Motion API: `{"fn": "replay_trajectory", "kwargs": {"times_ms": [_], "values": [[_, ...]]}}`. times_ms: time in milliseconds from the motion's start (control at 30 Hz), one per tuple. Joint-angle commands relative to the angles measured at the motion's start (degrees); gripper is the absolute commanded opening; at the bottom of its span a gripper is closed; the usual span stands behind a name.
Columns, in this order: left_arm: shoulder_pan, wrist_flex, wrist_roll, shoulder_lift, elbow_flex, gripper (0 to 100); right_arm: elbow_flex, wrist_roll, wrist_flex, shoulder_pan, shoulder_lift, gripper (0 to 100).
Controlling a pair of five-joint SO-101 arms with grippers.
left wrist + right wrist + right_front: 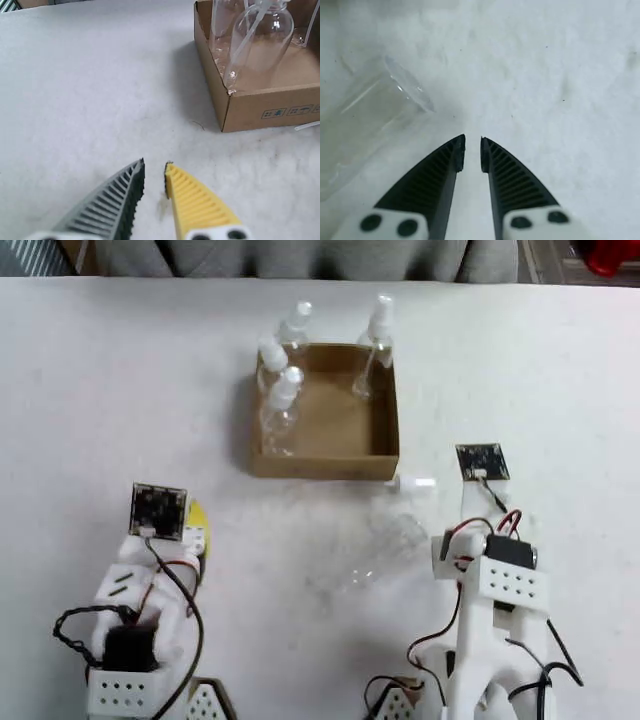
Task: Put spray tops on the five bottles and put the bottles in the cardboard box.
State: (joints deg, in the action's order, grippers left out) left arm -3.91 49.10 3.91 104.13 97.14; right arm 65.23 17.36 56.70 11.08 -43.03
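Left end effector, right end effector: barely parted, empty. Grip the fallen bottle mid-body; then fetch the spray top.

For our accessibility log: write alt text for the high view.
Four capped bottles stand in the cardboard box on a white table. A fifth bottle lies in front, a loose spray top by the box's corner.

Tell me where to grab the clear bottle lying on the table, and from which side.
Take the clear bottle across the middle of its round body, coming straight down from above with the right claw, which is close beside it. It lies on its side on the table, so the claw should span its width, crosswise to its long axis. Pushed end-on, it would likely slide away.
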Motion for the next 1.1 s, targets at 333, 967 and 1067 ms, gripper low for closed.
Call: {"fn": "replay_trajectory", "kwargs": {"times_ms": [333, 967, 1067], "values": [[0.0, 0.4, 0.4, 0.7, -0.2, 2, -7.3, 0.2, 6.5, -4.8, -0.7, 1.5], [-0.4, 0.4, 0.4, 0.7, -0.2, 2, -30.3, 3.1, 11.1, -6.7, 25.7, 1.5], [-0.4, 0.4, 0.4, 0.7, -0.2, 2, -31.3, 2.3, 11.0, -6.2, 30.6, 1.5]]}}
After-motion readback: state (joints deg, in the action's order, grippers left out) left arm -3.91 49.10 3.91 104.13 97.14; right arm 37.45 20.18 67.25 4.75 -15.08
